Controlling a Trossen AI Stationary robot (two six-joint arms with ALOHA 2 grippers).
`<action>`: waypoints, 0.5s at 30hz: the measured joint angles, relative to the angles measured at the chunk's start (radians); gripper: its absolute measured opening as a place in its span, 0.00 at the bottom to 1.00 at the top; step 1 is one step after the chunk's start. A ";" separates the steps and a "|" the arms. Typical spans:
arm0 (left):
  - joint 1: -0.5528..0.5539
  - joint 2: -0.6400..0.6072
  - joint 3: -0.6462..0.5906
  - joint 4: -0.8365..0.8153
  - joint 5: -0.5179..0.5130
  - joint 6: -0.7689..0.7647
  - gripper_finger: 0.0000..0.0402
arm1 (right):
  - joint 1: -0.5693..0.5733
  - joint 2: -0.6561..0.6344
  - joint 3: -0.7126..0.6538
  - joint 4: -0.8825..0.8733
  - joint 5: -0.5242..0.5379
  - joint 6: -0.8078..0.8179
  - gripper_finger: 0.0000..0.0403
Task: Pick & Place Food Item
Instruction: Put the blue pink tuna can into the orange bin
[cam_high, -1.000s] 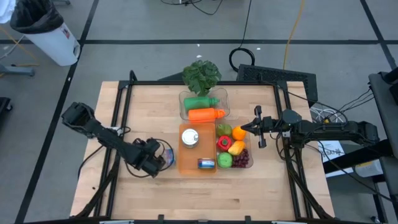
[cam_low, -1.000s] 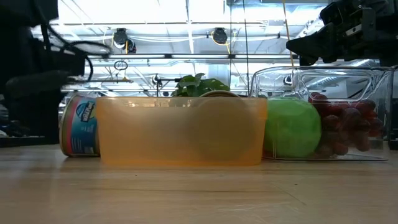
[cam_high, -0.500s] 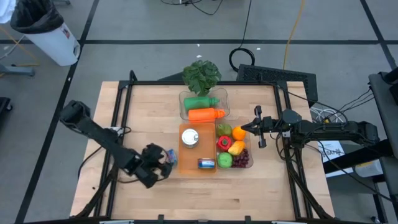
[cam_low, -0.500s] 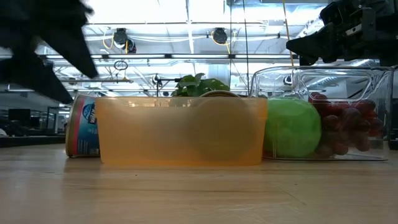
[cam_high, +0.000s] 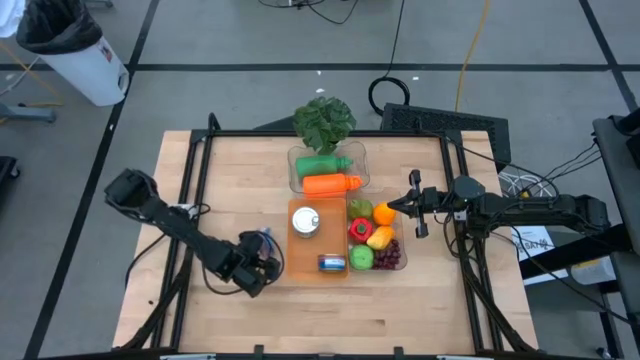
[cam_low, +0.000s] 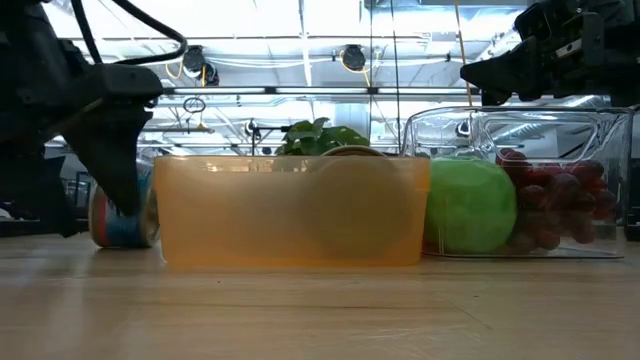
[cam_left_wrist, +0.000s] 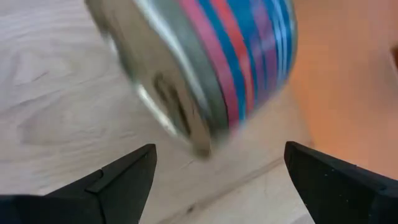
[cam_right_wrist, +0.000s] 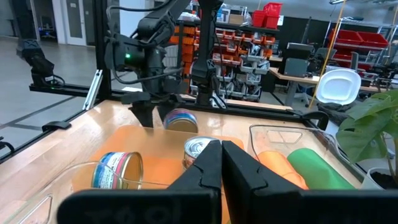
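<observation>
A blue-labelled tin can (cam_left_wrist: 205, 56) sits on the table just left of the orange bin (cam_high: 318, 240), and it looks tilted in the left wrist view. My left gripper (cam_high: 262, 262) is open and low over it, the can (cam_low: 120, 215) lying beyond its fingertips. My right gripper (cam_high: 413, 205) is shut and hangs still above the clear fruit bin (cam_high: 390, 262). The right wrist view also shows the can (cam_right_wrist: 180, 118) beyond the orange bin. My left gripper comes at the can slanting down from the table's left. Its open fingers are short of the can's silver end (cam_left_wrist: 177, 112). A dark finger (cam_low: 115, 170) stands in front of the can in the low view, and I cannot tell whether either finger touches it.
The orange bin holds an upright can (cam_high: 305, 221) and a can lying on its side (cam_high: 332, 263). The fruit bin holds an apple, pepper, orange and grapes. A far bin (cam_high: 328, 170) holds green and orange bottles, with a leafy plant (cam_high: 323, 120) behind. Bare wood lies near and left.
My left gripper swung toward the near edge, then came back toward the orange bin. The can shifted a little toward the table's left. My right arm kept still.
</observation>
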 joint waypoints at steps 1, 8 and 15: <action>-0.003 -0.005 0.000 -0.010 0.011 -0.001 0.91 | 0.000 0.000 0.000 0.000 0.000 0.000 0.00; -0.036 -0.034 0.022 -0.124 0.017 -0.069 0.91 | 0.000 0.000 0.000 0.000 0.000 0.000 0.00; -0.012 -0.016 0.070 -0.153 -0.214 -0.114 0.91 | 0.000 0.000 0.000 0.000 0.000 0.000 0.00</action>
